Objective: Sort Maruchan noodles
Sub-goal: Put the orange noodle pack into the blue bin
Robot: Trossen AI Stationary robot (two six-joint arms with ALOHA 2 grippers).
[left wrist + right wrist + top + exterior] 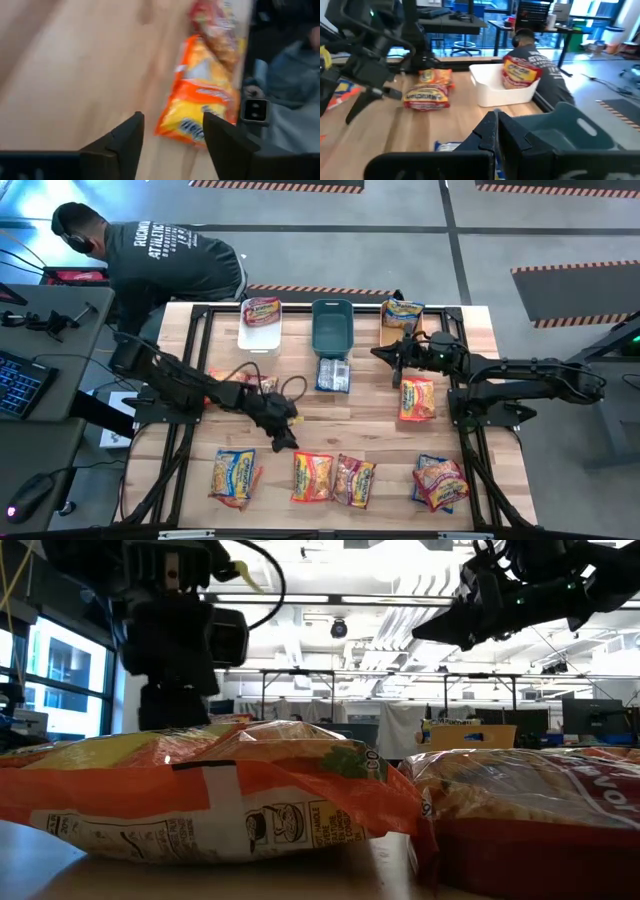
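- step in hand, as judged: a reach. the left gripper (284,438) hangs over bare wood near the table's middle, above the front row of packets, with nothing between its fingers (127,142), which stand apart in the left wrist view.
- that view looks past the fingers at an orange-and-yellow packet (200,107) lying flat on the wood, apart from the fingertips. which front-row packet it is, i cannot tell.
- right gripper (385,354) is held just beside the teal bin (332,325), jaws pressed together and empty.
- where the noodles lie: one pink-red packet in the white bin (261,311); one packet (402,312) at the back right, seemingly in an orange bin mostly hidden under it; a blue packet (333,374) just in front of the teal bin; an orange packet (416,399) by the right arm.
- front row: a blue-and-yellow packet on top of an orange one (234,477), an orange one (312,477) touching a redder one (353,480), and a small heap at the right (440,481). more packets sit half hidden under the left arm.
- sorting looks early: most packets are outside the bins.
- next move calls for lowering the open jaws squarely over one packet, gripping the crinkly wrap without snagging a neighbour.
- person (165,260) bends at the table's far left corner, clear of both arms.
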